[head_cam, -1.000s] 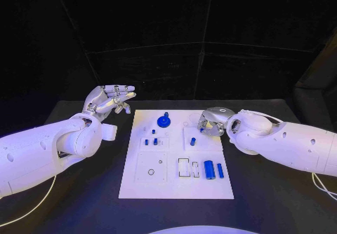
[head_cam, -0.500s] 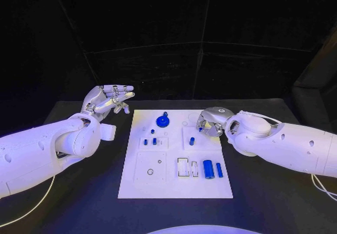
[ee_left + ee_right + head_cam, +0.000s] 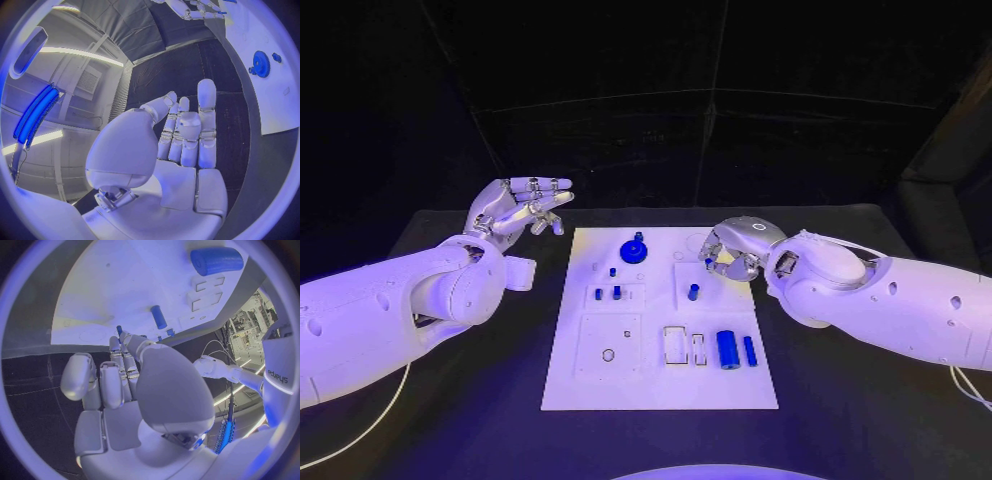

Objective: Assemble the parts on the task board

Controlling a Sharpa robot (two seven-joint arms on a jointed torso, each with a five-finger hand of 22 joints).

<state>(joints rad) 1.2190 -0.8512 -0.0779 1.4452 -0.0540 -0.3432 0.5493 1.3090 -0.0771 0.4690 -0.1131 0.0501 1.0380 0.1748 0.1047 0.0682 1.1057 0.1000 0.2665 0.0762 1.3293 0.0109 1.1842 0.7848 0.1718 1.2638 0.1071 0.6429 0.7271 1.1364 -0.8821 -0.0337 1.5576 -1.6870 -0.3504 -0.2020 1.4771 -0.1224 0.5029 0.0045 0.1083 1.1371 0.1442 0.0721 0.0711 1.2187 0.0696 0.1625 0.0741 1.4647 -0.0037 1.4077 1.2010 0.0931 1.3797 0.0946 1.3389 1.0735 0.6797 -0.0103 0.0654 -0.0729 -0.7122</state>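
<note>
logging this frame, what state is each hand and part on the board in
left hand: raised off the board's far left corner, holding nothing
right hand: fingers curled over the task board, pinching a small blue part
blue gear: on the board
blue cylinder: lying flat

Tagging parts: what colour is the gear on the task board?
Blue gear; the head view shows it best.

Black table [image 3: 473, 400]; dark curtain backdrop [image 3: 733, 120]; violet light.

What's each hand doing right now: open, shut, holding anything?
Left hand: open, raised beside the task board, holding nothing.
Right hand: fingers curled over the board's far right part; a small blue part shows at the fingertips, but a grip cannot be told.
</note>
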